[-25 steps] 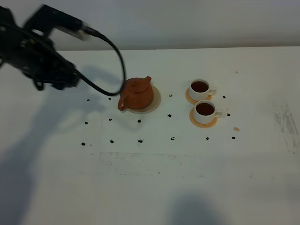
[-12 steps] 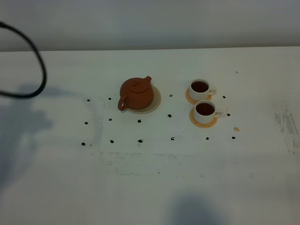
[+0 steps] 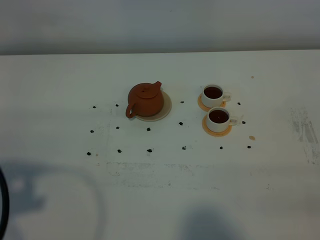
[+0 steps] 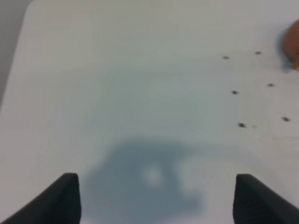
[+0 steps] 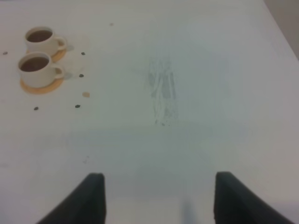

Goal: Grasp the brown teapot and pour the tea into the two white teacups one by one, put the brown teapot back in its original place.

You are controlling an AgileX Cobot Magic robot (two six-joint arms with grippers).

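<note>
The brown teapot [image 3: 145, 100] is set on its beige saucer [image 3: 166, 109], and dark tea is seen in both white teacups [image 3: 213, 94] [image 3: 218, 118]. The job looks done. The left gripper [image 4: 156, 196] and right gripper [image 5: 159, 196] are spread wide, and nothing is held.

teapot [image 3: 146, 99]: matt brown clay | 2 teacups [image 3: 218, 117]: glossy white ceramic | table [image 3: 160, 200]: matt white, scuffed

One brown teapot [image 3: 145, 100] on one beige saucer [image 3: 165, 111]. Two white teacups, far [image 3: 213, 94] and near [image 3: 219, 119], both holding dark tea, on two orange-tan coasters [image 3: 215, 130].
</note>
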